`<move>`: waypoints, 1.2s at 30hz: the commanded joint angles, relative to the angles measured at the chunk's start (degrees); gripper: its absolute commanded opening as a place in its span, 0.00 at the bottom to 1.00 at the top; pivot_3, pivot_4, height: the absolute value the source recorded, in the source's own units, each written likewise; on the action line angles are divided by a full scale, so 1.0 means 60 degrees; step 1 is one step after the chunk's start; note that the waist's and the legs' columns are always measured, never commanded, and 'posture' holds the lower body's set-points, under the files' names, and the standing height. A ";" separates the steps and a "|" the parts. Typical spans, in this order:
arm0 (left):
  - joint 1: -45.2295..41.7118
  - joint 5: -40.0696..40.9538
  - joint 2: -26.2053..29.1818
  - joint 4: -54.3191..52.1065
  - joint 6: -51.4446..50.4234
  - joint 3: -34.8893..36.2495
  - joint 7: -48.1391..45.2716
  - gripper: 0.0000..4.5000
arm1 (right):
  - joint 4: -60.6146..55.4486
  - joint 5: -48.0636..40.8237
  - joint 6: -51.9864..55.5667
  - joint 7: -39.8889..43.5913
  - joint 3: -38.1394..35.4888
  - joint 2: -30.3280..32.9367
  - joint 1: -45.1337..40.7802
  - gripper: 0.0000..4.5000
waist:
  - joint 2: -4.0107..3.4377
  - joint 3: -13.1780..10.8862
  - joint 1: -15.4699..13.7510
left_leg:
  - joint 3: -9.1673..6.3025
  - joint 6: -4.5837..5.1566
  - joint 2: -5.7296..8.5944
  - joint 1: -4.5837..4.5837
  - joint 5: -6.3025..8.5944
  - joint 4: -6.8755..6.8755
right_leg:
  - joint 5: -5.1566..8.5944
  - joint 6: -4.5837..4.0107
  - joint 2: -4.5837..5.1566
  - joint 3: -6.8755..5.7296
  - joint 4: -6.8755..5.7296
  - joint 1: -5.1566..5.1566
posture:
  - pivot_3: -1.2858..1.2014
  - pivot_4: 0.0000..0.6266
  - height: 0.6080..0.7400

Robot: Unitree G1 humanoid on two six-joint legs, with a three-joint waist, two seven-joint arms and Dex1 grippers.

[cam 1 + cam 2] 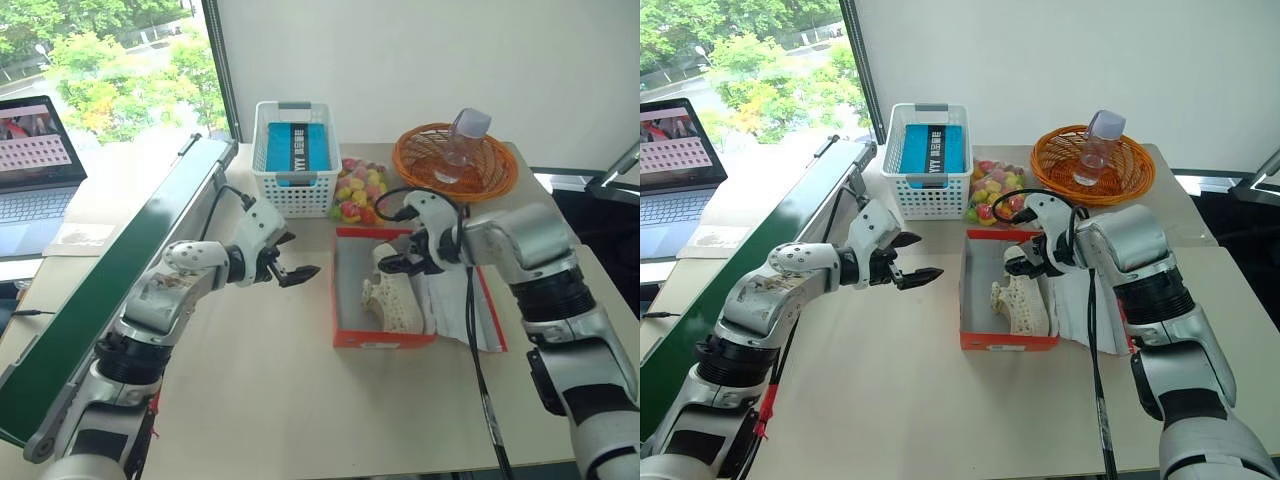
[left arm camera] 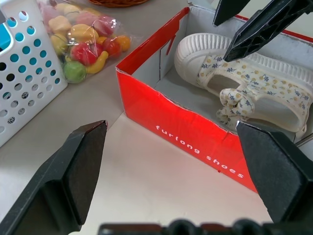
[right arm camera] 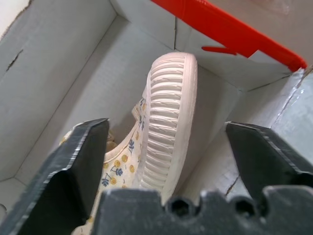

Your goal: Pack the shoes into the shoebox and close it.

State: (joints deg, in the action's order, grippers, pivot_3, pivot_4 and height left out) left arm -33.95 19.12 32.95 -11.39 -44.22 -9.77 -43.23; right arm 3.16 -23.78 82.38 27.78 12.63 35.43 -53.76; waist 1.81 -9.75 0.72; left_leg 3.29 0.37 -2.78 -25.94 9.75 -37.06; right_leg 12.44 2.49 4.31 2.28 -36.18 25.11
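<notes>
black fingers of the left gripper (image 1: pixel 290 257) stand wide apart and empty above the beige table (image 1: pixel 250 400), just left of the red-orange shoebox (image 1: pixel 385 338). a cream-white shoe lies inside the open shoebox, tipped on its side. over it hangs the right gripper (image 3: pixel 166 142), jaws wide and holding nothing, above the ribbed sole.

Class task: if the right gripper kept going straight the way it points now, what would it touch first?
Most likely the shoe lying in the shoebox: the right gripper points down at its ribbed sole with open fingers.
</notes>
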 commanded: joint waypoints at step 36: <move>0.3945 -0.0479 0.0314 -0.2675 -0.0888 0.5334 0.4153 1.00 | -0.2074 -0.0774 -0.7402 0.4741 -0.1015 -0.0476 0.2093 0.99 | 0.0023 0.0012 0.0027 | 0.0001 -0.0003 -0.0010 0.0055 0.0002 -0.0011 | -0.0010 -0.0001 -0.0003 0.0000 -0.0005 -0.0045 | 0.52 0.24 1.00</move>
State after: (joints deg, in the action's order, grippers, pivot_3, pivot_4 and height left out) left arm -10.78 17.10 34.13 -24.24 -50.24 20.61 -19.35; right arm -7.87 -28.81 40.42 54.70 6.30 32.19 -41.18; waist 1.95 -9.68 0.89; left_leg 3.30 0.35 -2.84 -25.57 9.76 -37.13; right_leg 12.39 2.48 4.30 2.28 -36.21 24.79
